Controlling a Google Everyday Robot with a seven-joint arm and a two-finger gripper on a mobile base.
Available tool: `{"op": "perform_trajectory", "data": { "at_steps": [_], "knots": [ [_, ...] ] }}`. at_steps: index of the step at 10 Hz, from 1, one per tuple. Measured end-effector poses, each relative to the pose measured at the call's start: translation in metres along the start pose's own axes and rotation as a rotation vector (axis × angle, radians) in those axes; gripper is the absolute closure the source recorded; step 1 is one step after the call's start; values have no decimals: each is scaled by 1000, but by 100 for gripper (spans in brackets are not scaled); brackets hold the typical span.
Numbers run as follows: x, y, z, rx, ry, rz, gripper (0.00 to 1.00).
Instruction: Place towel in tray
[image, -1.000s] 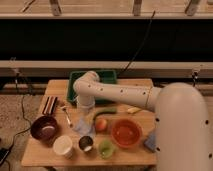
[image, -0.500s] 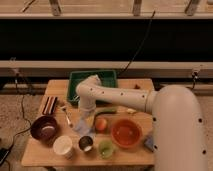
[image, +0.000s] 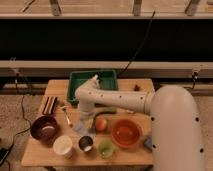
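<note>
- The bench (image: 125, 156) is a light wooden tabletop with a smooth, flat surface, crowded with small tableware.
- The tray (image: 107, 73) is a green, rectangular plastic bin with raised walls, standing at the back middle of the bench.
- The robot's arm (image: 120, 100) is a thick, white, rounded tube dotted with small dark spots. It reaches leftward from the bulky white body, bends in front of the tray, then drops toward the bench.
- The hand (image: 85, 121) is low over the bench, in front of the tray's left half. Whether it is spread or pressed together cannot be told.
- The towel (image: 80, 128) shows as a pale, soft, crumpled patch right at the hand, on the bench and outside the tray. Whether the hand grips it cannot be told.
- A round orange fruit (image: 101, 124) sits just right of the hand.
- A wide, glossy orange-red bowl (image: 125, 133) stands to the right of the fruit.
- A dark maroon bowl (image: 44, 127) sits near the left edge.
- Along the front stand a white cup (image: 63, 146), a small metallic cup (image: 86, 143) and a green cup (image: 105, 148).
- A slim utensil (image: 66, 115) lies between the maroon bowl and the hand.
</note>
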Motion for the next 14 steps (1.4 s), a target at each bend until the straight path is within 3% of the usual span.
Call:
{"op": "perform_trajectory", "data": {
  "at_steps": [4, 5, 7, 12, 14],
  "knots": [
    [5, 7, 4, -6, 13, -4, 97],
    [7, 9, 5, -8, 16, -3, 100],
    [7, 10, 4, -13, 11, -13, 92],
    [-2, 11, -48, 8, -30, -62, 39],
    [-5, 8, -47, 5, -34, -74, 22]
  ]
}}
